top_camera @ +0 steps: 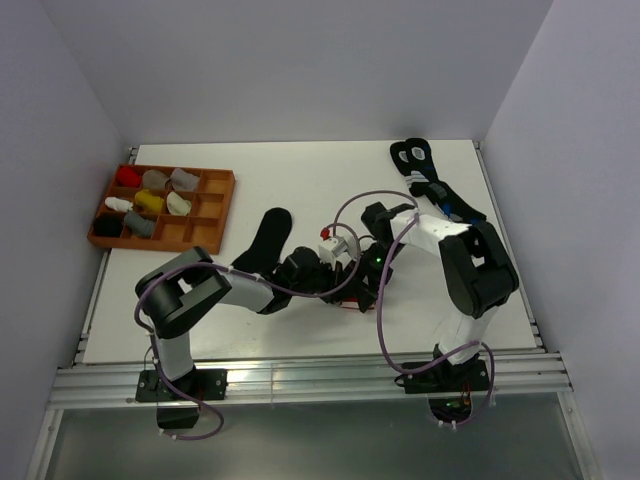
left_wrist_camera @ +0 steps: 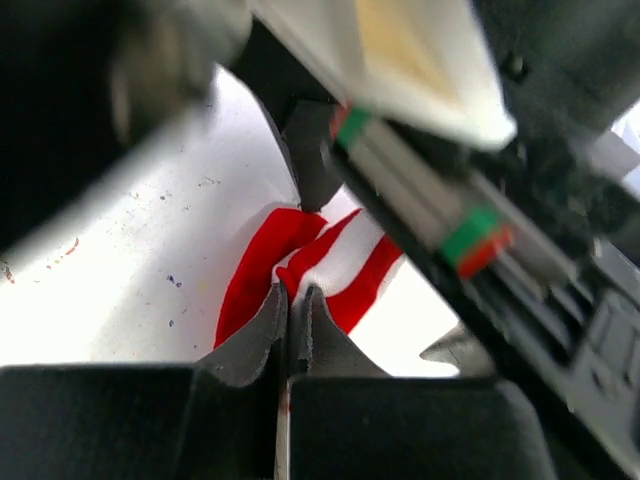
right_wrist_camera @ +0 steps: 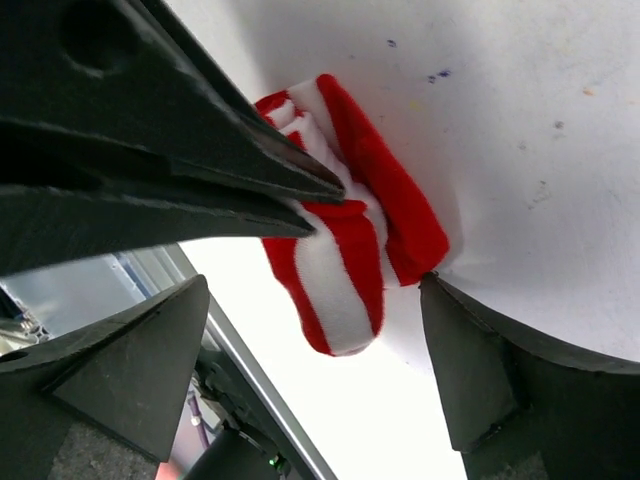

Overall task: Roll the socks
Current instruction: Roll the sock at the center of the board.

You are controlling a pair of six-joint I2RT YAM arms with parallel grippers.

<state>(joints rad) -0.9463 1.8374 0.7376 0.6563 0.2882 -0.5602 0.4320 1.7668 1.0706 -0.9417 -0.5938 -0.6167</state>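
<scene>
The red-and-white striped sock (right_wrist_camera: pixel 350 240) is seen lying partly folded on the white worktop (top_camera: pixel 300 180), near its front edge, at the spot where both arms meet. The left tool (left_wrist_camera: pixel 288 305) is clenched, its two dark fingertips pressed together with an edge of the striped fabric pinched between them. In the right wrist view these closed tips are shown reaching in from the left and meeting the sock at its upper middle. The right tool (right_wrist_camera: pixel 312 283) is released, with its fingers (right_wrist_camera: pixel 130 360) spread wide to either side of the sock and no fabric gripped. Whether the right-hand fingertip touches the sock's edge cannot be told.

The black sock (top_camera: pixel 268 240) is laid out flat on the worktop to the left of the tools, just beside the left arm's forearm and apart from the striped one. An orange compartment tray (top_camera: pixel 225 200) is placed at the far left, with small sock bundles (top_camera: pixel 150 203) held in several compartments. Dark socks with white rings (top_camera: pixel 413 155) are seen at the far right corner.
</scene>
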